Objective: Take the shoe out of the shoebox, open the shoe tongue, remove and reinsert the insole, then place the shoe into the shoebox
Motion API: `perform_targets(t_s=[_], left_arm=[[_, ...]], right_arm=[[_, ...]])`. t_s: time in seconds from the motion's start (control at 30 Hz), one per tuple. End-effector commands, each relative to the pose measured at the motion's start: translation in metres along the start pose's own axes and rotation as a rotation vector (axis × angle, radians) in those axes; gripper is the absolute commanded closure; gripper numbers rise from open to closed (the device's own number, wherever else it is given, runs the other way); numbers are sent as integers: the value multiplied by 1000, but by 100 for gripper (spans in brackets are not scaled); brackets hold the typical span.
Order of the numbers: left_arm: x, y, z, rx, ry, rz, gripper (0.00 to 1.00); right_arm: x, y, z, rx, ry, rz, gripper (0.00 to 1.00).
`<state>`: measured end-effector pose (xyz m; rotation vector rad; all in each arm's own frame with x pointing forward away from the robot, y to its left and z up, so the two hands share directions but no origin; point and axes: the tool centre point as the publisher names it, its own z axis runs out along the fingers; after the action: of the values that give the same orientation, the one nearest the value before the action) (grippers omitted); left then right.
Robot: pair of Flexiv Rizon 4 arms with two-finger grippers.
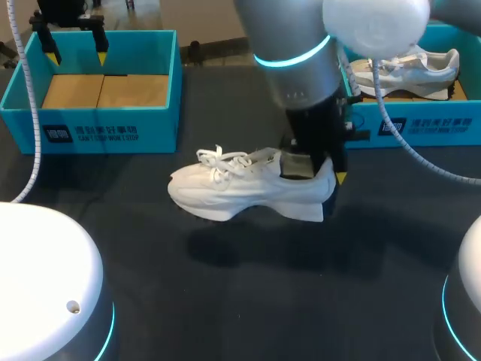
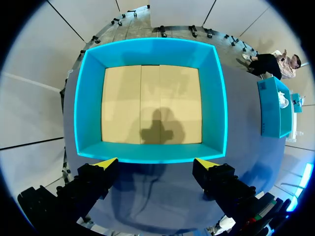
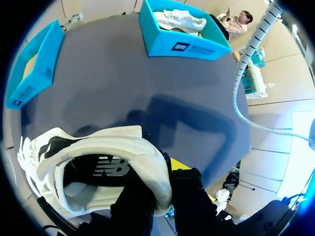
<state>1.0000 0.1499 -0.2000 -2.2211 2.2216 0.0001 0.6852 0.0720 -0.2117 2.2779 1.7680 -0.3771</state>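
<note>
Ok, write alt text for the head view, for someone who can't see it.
The right arm's jaws grip a white shoe by its heel over a dark table. The blue left box, empty, has the left jaws open over it; the right box holds another shoe.

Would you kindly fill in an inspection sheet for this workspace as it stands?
Surface: dark table.
Job's things: white lace-up shoe mid-table, seemingly lifted; left blue shoebox empty; right blue shoebox holds grey-white shoe.
Clutter: nothing seen.
Grippers: left gripper open above the left blue shoebox; right gripper shut on the white lace-up shoe's heel.
Cables: white ribbed cable at left; grey cable at right.
Surroundings: a person beyond the right blue shoebox.
</note>
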Motion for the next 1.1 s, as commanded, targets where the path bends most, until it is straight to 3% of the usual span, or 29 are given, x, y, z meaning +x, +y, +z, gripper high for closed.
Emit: perform_targets(t_s=[0.03, 0.33, 0.57, 0.83, 1.1], left_arm=[[0, 0, 0, 0, 0, 0, 0], [0, 0, 0, 0, 0, 0, 0], [0, 0, 0, 0, 0, 0, 0], [0, 0, 0, 0, 0, 0, 0], [0, 0, 0, 0, 0, 0, 0]], right_arm=[[11, -13, 14, -42, -37, 12, 100], [41, -5, 74, -48, 26, -66, 100], [47, 3, 115, -63, 44, -65, 100], [43, 6, 138, -87, 73, -76, 100], [42, 10, 147, -96, 74, -95, 100]])
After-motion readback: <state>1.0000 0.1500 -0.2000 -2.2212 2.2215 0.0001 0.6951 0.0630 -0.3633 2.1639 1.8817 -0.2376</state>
